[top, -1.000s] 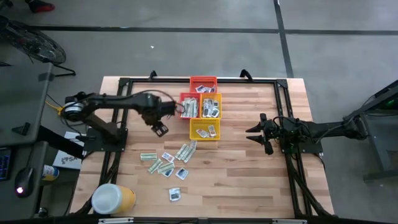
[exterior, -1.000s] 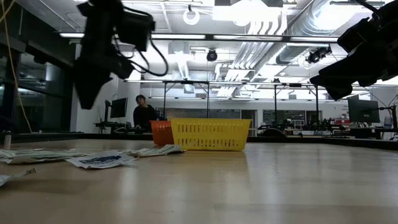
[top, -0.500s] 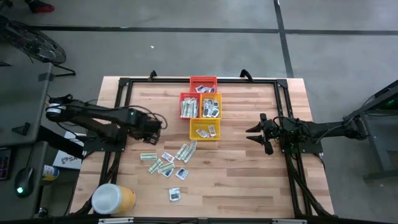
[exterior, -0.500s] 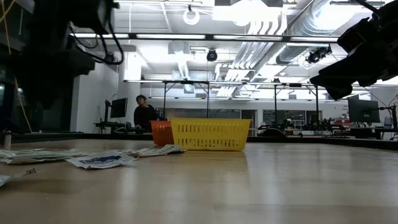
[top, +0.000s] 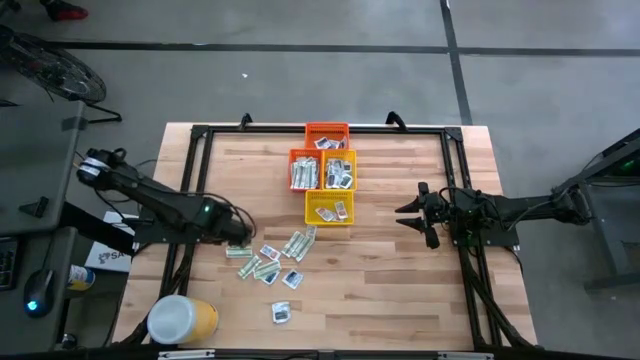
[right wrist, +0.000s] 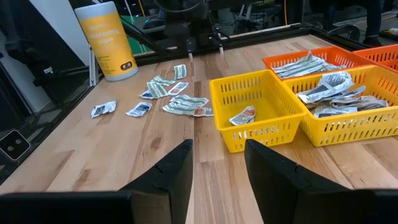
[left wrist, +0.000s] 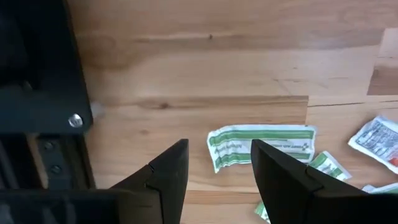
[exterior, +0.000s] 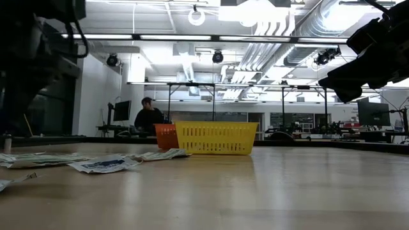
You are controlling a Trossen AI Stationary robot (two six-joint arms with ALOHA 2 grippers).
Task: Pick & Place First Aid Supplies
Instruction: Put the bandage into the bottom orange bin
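Note:
Loose first aid packets [top: 272,256] lie flat on the wooden table, near the middle: pale green-and-white strips and white squares with dark marks. More packets fill the small baskets [top: 329,208]. My left gripper [top: 238,238] is open and hovers just above one green-and-white strip [left wrist: 261,142], which lies flat just beyond its fingertips [left wrist: 219,149]. A white square packet [left wrist: 376,138] lies beside that strip. My right gripper [top: 415,215] is open and waits in the air to the right of the baskets, touching nothing [right wrist: 217,149].
Two yellow baskets [right wrist: 261,115] and two orange ones [top: 327,135] stand in a cluster toward the far edge. A big yellow tub with a white lid [top: 180,320] stands at the near left corner. A black frame rail [left wrist: 37,93] runs beside my left gripper. A person [exterior: 148,118] sits in the room behind.
My left gripper has swung away from the baskets, toward the table's left and near edge, and has come down over the loose packets, ending above the green-and-white strip. The packets have stayed where they were.

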